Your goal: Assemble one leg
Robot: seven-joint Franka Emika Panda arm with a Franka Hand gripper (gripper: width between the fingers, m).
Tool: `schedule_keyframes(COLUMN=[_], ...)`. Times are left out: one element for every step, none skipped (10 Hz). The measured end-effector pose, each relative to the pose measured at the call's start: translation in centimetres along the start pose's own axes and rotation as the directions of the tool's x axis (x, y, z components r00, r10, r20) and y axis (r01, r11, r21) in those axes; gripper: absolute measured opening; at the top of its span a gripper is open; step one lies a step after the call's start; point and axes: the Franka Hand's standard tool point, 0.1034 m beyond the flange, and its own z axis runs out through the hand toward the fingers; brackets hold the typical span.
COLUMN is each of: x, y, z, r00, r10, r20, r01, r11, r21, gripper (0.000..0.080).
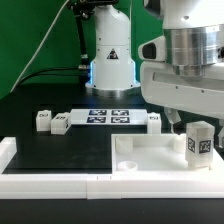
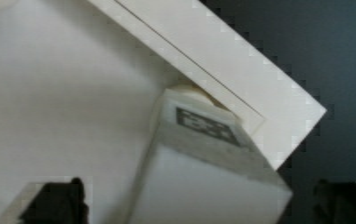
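One small white peg-like leg point(image 1: 198, 143) with a black-and-white tag stands upright, long axis vertical, on the large flat white square panel point(image 1: 140, 162) at the exterior view's right, and I see my two-finger gripper point(image 2: 196, 200) just above it, fingers spread wide either side, gripping nothing.

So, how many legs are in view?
4 legs: two at the marker board's end on the exterior view's left, one at its other end, one upright on the white panel.

white tagged leg block point(image 1: 198, 143) upright on flat white square panel point(image 1: 145, 160), exterior view's right, white marker board point(image 1: 105, 117) behind panel, second leg block point(image 1: 153, 120) beside board's right end
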Motion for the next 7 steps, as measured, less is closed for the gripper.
schedule_keyframes(x=[-0.05, -0.25, -0.3, -0.26, -0.07, -0.05, -0.16], y=[-0.07, -0.23, -0.26, -0.34, -0.24, -0.23, -0.35], z=[-0.01, -0.01, 0.02, -0.07, -0.12, -0.12, -0.14], r00=[0.993, 0.961, 0.911, 0.863, 0.783, 0.699, 0.662], r10=[-0.121, -0.276, -0.412, -0.505, -0.622, -0.715, -0.749], r20=[-0.001, -0.003, -0.001, -0.002, -0.002, -0.001, -0.002], r01=[0.121, 0.276, 0.412, 0.505, 0.622, 0.715, 0.749], r11=[0.993, 0.961, 0.911, 0.863, 0.783, 0.699, 0.662], r21=[-0.001, -0.004, -0.005, -0.008, -0.009, -0.014, -0.013], gripper=[0.0648, 0.0648, 0.0649, 0.0649, 0.0649, 0.0649, 0.0649])
